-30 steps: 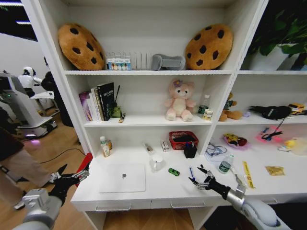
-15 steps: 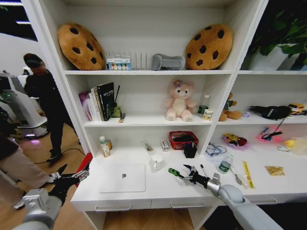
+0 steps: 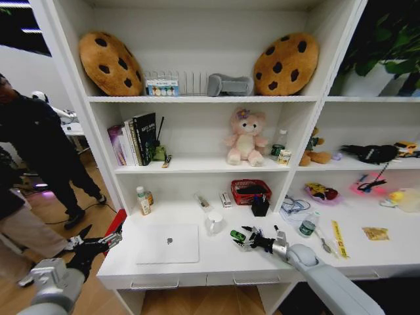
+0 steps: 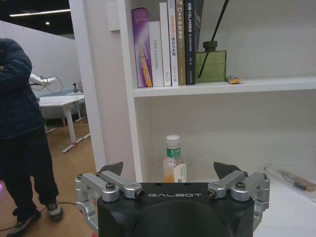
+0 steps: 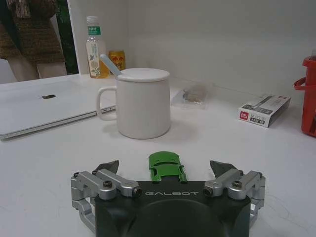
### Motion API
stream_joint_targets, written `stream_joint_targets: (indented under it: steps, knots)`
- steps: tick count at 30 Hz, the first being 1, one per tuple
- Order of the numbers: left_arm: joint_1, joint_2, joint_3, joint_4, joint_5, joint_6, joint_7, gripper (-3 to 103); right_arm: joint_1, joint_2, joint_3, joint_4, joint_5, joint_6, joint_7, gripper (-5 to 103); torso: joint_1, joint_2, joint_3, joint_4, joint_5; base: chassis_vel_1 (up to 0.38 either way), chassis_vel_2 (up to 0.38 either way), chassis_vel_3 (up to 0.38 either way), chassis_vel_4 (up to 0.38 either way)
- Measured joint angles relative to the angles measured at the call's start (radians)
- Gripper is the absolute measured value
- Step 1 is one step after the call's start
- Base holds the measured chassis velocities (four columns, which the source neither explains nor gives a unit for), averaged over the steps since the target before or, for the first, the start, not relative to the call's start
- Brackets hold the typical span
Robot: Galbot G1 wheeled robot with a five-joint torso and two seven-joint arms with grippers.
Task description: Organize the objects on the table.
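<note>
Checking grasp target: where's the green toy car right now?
Head view: green toy car on the white desk, between the open fingers of the right end effector, just right of the white mug.

Place: office or lab showroom
Evidence: white shelving (image 3: 197, 98), books (image 3: 134, 139), second robot (image 3: 62, 113), desks behind

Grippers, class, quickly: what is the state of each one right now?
Left gripper: open, holding nothing, off the table's left end.
Right gripper: open, fingers on either side of the green toy car, not closed on it.
</note>
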Motion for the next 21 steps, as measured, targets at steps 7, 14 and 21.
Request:
stream_joint_targets:
  steps: [7,14,21]
  knots:
    - [0.000,0.000,0.000,0.000,0.000,0.000,0.000,100,0.005,0.002,-0.004,0.001,0.002,-0.026,0.007,96,0.000,0.000,0.000,-0.0001,0.0000,0.000,0.000,0.000,0.000]
    - [0.000,0.000,0.000,0.000,0.000,0.000,0.000,100,-0.001,0.003,0.005,0.003,-0.008,-0.066,-0.004,65,0.000,0.000,0.000,0.0000,0.0000,0.000,0.000,0.000,0.000]
    - [0.000,0.000,0.000,0.000,0.000,0.000,0.000,100,-0.001,-0.004,0.011,0.003,-0.006,-0.077,-0.003,44,0.000,0.000,0.000,0.0000,0.0000,0.000,0.000,0.000,0.000]
